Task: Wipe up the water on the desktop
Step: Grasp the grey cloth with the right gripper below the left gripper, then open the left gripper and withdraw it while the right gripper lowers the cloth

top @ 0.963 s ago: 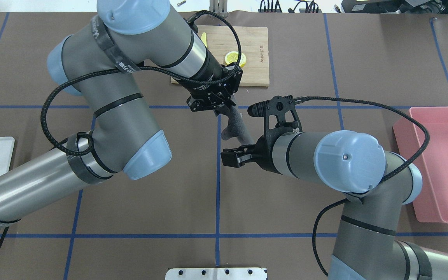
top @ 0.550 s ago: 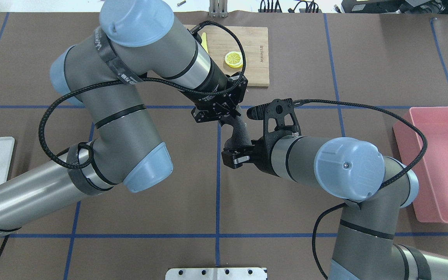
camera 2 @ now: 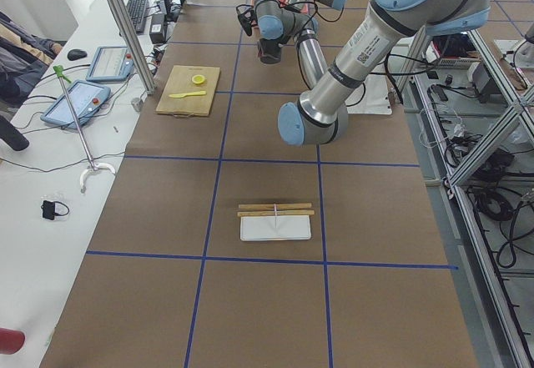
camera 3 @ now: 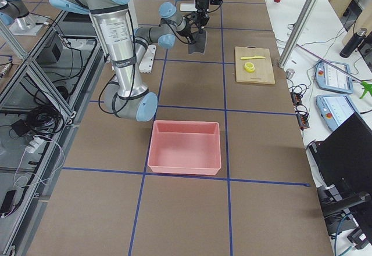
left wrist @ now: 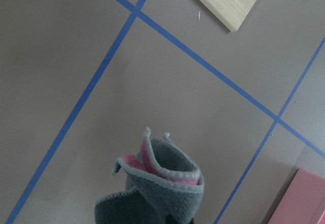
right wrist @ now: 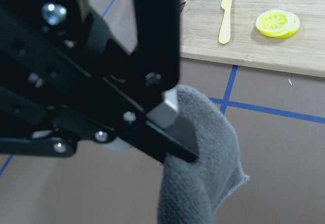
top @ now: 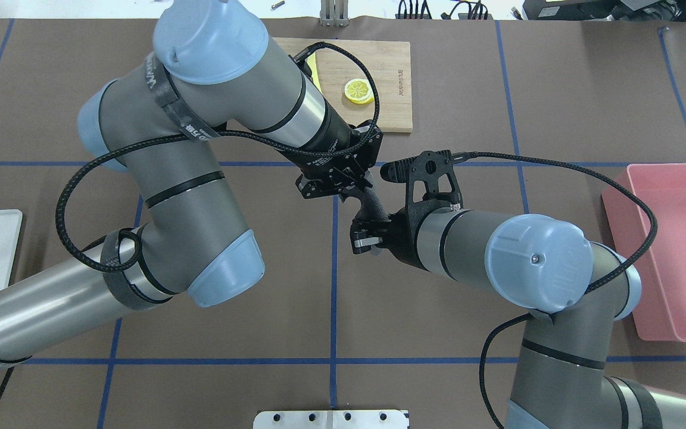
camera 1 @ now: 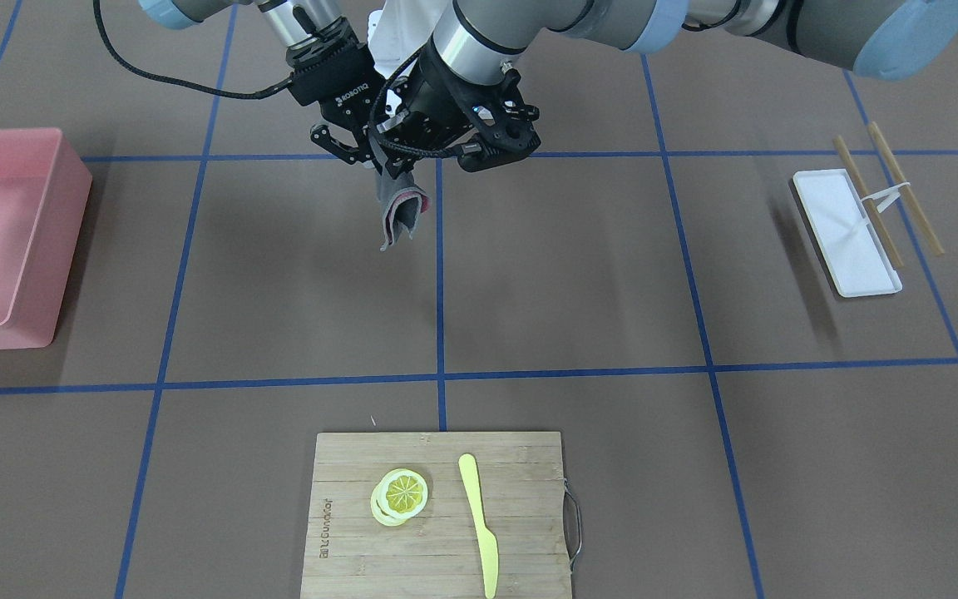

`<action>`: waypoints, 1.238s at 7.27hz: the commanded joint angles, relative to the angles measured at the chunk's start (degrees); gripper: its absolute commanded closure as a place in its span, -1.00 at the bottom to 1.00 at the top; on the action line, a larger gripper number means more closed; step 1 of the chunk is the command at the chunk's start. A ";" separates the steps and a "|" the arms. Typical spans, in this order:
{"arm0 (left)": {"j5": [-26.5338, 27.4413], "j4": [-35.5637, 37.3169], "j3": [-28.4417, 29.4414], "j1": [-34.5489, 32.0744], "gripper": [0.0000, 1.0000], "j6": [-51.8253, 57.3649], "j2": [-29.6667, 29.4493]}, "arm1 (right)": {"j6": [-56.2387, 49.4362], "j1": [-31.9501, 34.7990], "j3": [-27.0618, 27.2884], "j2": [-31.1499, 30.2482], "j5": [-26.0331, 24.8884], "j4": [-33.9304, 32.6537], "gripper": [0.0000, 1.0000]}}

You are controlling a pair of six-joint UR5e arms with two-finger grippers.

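Over the brown blue-taped desktop (camera 1: 570,274), my left gripper (top: 355,183) pinches the grey pink-lined cloth (camera 1: 398,208); whether my right gripper (top: 367,238) holds it I cannot tell, so early release could drop it.

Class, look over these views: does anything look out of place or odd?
The bunched grey cloth hangs in mid-air from the left gripper, clear of the desktop, with the right gripper close beside it. No water shows.
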 commanded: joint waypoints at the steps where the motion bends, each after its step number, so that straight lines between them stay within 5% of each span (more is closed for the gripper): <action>1: 0.01 -0.03 -0.08 0.05 1.00 0.04 0.25 | 0.04 -0.15 -0.18 -0.39 0.04 0.97 1.00; 2: 0.01 -0.12 -0.34 0.05 0.85 0.04 0.34 | 0.22 -0.15 0.17 -0.48 -0.04 0.98 1.00; 3: 0.01 -0.12 -0.78 -0.04 0.27 0.21 0.51 | 0.57 -0.15 0.26 -0.48 -0.04 0.98 1.00; 4: 0.18 -0.12 -0.87 -0.21 -0.89 0.82 0.51 | 1.53 -0.07 0.26 -0.57 -0.04 0.89 1.00; 7: -0.52 -0.03 -7.16 -6.97 -0.96 1.09 6.28 | 12.73 -1.90 -1.57 -0.05 0.04 -0.25 1.00; 9: -0.61 -0.12 -9.74 -8.21 -0.96 2.15 10.25 | 25.31 -4.62 -7.52 4.50 -0.04 -3.14 1.00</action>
